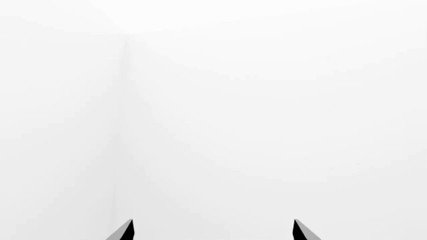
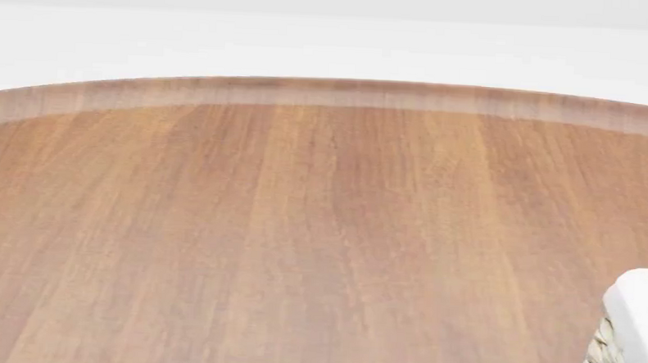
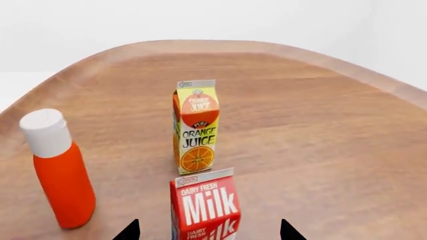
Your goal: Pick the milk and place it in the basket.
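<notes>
Milk (image 3: 203, 207) stands upright on the worktop (image 3: 320, 130), right before the right end effector (image 3: 208, 231), whose tips sit spread either side, gripping nothing. Juice (image 3: 195, 127) stands just behind, an orange bottle (image 3: 60, 170) beside. Left end effector (image 1: 212, 231) gapes at blank white. Basket (image 2: 632, 338) shows only a corner.

Milk (image 3: 204, 206) upright on table (image 3: 320, 130), orange juice carton (image 3: 196, 127) behind it, bottle (image 3: 59, 170) standing beside them
</notes>
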Controlling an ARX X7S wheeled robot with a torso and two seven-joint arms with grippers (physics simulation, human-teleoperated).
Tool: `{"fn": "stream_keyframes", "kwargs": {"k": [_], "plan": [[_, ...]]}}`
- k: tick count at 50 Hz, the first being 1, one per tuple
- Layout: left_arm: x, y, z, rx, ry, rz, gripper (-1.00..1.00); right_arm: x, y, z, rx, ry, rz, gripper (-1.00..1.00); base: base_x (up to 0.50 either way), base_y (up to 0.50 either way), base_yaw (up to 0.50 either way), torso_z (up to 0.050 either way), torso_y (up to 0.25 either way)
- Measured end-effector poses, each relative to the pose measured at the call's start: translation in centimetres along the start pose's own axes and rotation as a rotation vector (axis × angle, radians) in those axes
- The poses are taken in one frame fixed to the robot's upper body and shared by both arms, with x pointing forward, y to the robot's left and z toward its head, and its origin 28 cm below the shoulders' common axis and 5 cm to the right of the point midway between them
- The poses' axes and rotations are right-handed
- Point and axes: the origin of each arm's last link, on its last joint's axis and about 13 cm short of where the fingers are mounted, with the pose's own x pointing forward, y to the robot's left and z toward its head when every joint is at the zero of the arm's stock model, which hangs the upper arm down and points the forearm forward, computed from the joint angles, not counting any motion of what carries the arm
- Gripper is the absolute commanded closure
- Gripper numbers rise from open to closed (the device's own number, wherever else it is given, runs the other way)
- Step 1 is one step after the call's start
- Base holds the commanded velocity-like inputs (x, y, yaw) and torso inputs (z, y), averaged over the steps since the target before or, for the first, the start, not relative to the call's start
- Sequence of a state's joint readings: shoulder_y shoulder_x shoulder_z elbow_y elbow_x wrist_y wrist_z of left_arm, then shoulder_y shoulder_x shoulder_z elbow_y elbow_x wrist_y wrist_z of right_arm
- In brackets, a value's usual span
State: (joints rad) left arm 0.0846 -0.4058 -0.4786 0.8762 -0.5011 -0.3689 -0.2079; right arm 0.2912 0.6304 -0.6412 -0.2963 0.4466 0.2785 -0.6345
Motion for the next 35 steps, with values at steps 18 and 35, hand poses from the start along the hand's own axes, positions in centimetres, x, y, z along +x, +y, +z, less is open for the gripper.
{"fn": "stream_keyframes", "kwargs": {"k": [18,35], "plan": [[0.00,0.00,-0.03,0.000,0.001,0.000,-1.00,0.11,0.12,-0.13,-0.006,0.004,0.013,-1.00,0.00,0.00,0.00,0.000,0.000],[0.02,-0.07,-0.10,0.000,0.001,-0.002,-1.00,0.77,-0.60,-0.73,0.013,0.015,0.040,-1.00,0.00,0.00,0.00,0.000,0.000]]}}
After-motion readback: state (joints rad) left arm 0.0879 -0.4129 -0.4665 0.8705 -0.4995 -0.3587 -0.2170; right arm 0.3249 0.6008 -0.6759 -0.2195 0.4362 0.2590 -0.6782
